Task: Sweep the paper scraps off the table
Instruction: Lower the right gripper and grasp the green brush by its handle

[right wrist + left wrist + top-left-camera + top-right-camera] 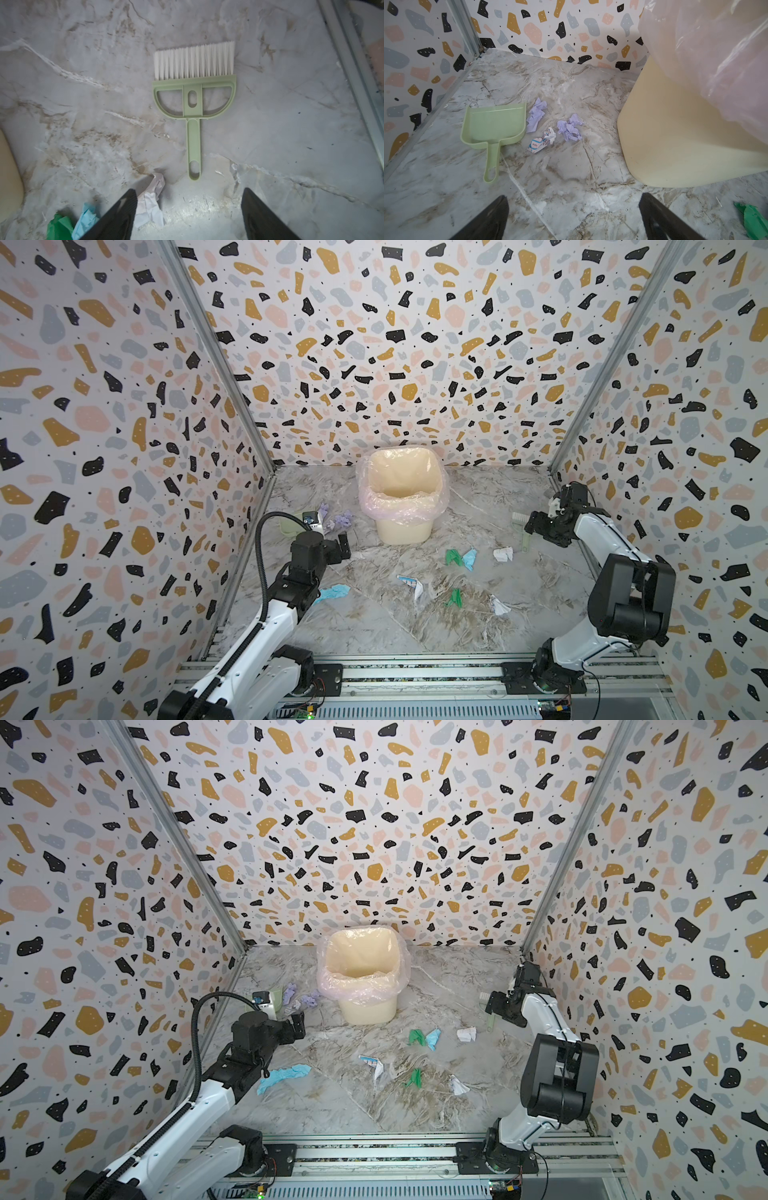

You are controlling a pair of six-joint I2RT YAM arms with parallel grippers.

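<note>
- In both top views the scraps (453, 558) lie spread over the middle of the desk (374, 626), with some more at 10 o'clock. The bin (401, 531) stands at 12 o'clock.
- There the left end effector (343, 545) hangs at 9 o'clock, and the right end effector (530, 522) at 2 o'clock, over a brush (524, 541).
- In the left wrist view the left jaws stand wide apart, empty, touching nothing. Beyond them the dustpan (494, 124) lies flat, with lavender scraps (536, 117) just beside its mouth.
- In the right wrist view the right jaws are apart, holding nothing, above the desk. The brush lies flat, its handle end pointing to the gap between them. One white scrap (149, 199) is near this end.
- The step in hand, I judge, is to take the brush. It is good to lower straight over the handle's middle with one jaw on each side. The end effector should keep off the white scrap and close firmly, so that the brush does not turn during sweeping.
</note>
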